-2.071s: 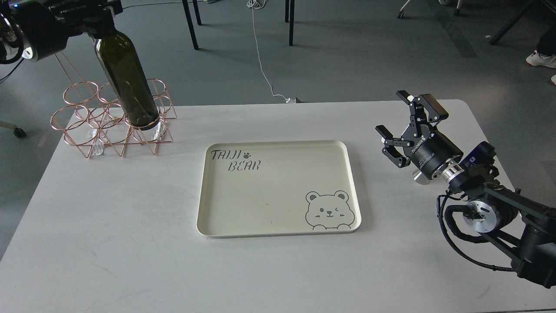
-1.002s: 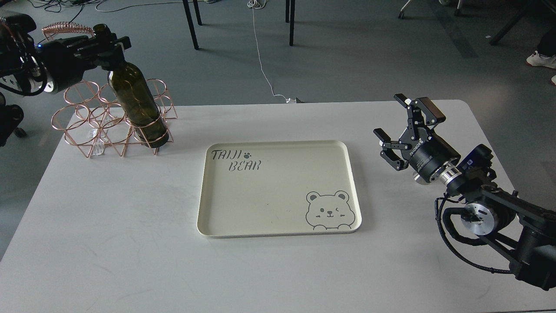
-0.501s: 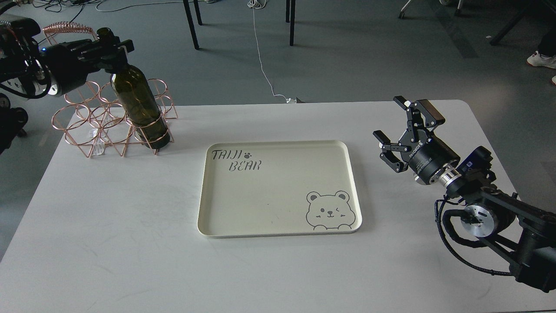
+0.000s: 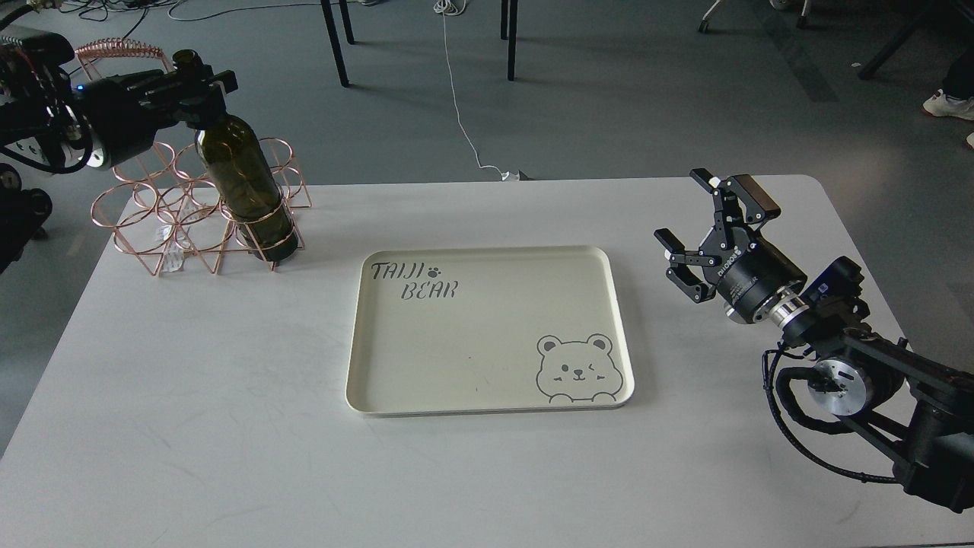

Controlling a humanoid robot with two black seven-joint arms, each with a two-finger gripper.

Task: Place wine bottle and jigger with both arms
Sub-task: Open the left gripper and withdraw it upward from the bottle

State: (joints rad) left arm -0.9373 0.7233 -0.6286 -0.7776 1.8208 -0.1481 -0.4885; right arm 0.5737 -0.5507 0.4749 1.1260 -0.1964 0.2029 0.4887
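The dark olive-green wine bottle (image 4: 242,186) stands slightly tilted inside the front right ring of a copper wire rack (image 4: 163,213) at the table's far left. My left gripper (image 4: 199,78) is shut on the bottle's neck just below its mouth. My right gripper (image 4: 694,217) is open and empty, held above the table to the right of the cream tray (image 4: 487,384). The jigger is partly in view on the table, mostly hidden beneath my right gripper.
The cream tray with "TAIJI BEAR" lettering and a bear drawing lies at the table's middle with nothing on it. Chair legs and a white cable (image 4: 460,114) are on the floor beyond the table's far edge.
The bottle has been lowered into the rack's ring over the last two seconds and has hardly moved in the last half second. My right gripper has stayed almost still.
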